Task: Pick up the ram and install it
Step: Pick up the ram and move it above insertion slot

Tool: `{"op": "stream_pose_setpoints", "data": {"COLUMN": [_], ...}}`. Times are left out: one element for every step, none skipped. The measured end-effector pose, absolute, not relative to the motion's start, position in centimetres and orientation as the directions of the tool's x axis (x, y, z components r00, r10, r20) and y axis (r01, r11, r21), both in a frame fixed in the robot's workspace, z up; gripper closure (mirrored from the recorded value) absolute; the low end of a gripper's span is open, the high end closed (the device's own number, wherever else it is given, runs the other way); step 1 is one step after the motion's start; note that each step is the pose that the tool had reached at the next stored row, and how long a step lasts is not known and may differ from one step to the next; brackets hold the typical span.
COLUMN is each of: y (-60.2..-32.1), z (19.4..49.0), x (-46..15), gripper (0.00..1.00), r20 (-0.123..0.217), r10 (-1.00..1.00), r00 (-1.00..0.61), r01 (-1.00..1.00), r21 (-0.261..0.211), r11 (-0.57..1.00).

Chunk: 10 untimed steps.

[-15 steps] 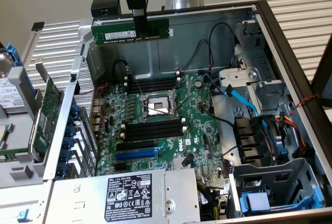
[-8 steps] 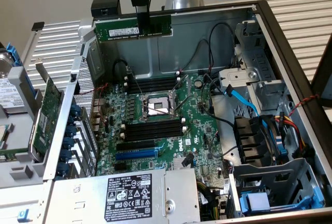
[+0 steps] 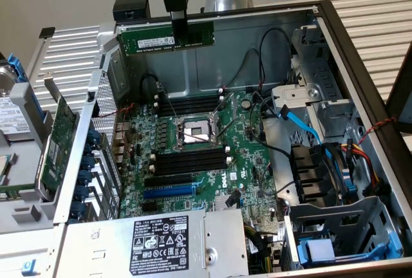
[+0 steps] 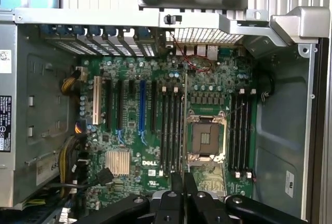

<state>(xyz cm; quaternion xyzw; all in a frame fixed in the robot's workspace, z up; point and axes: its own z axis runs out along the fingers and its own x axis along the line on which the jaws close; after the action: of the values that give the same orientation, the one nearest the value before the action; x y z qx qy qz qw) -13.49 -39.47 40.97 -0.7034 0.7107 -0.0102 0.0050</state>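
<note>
The ram (image 3: 145, 40), a long thin green stick with a white label, hangs level high above the open computer case, over its motherboard. My gripper (image 3: 179, 32) is shut on it near its middle. In the wrist view the ram (image 4: 185, 120) appears edge-on as a thin line running out from the black fingers (image 4: 177, 182). Below lies the green motherboard (image 3: 248, 156) with two banks of black memory slots (image 3: 190, 105) (image 3: 190, 161), one on each side of the CPU socket (image 3: 193, 130). The wrist view has the same slots (image 4: 171, 125) (image 4: 242, 130) on either side of the socket (image 4: 206, 138).
A wider green expansion card (image 3: 59, 138) stands outside the case at the exterior view's left. The power supply (image 3: 158, 239) with its black label sits at the front. Blue and black cables (image 3: 299, 123) and a drive cage (image 3: 341, 226) crowd the exterior view's right.
</note>
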Motion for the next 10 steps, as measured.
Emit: {"op": "stream_pose_setpoints", "data": {"y": [-39.46, -39.46, -39.46, -39.46, -39.47, -39.45, -39.39, -39.33, -39.3, -39.3], "z": [40.94, 40.89, 40.83, 40.79, 40.75, 40.72, 40.66, 40.61, 40.58, 40.54], "x": [-13.48, -13.47, -13.46, -13.41, -13.35, -13.27, -13.2, -13.12, -13.04, -12.95], "gripper": [0.87, 0.87, 0.87, 0.87, 0.87, 0.87, 0.87, 0.87, 0.87, 0.87], "r20": [0.007, 0.007, 0.007, 0.006, 0.006, 0.006, 0.006, 0.006, 0.006, 0.006], "r10": [-1.0, -1.0, -1.0, -1.0, -1.0, -1.0, -1.0, -1.0, -1.0, -1.0], "r00": [-0.011, -0.011, -0.011, -0.01, -0.01, -0.01, -0.01, -0.011, -0.01, -0.01], "r01": [-1.0, -1.0, -1.0, -1.0, -1.0, -1.0, -1.0, -1.0, -1.0, -1.0], "r21": [-0.022, -0.022, -0.022, -0.022, -0.022, -0.022, -0.022, -0.022, -0.022, -0.022], "r11": [0.01, 0.01, 0.01, 0.01, 0.01, 0.01, 0.01, 0.01, 0.01, 0.01]}}
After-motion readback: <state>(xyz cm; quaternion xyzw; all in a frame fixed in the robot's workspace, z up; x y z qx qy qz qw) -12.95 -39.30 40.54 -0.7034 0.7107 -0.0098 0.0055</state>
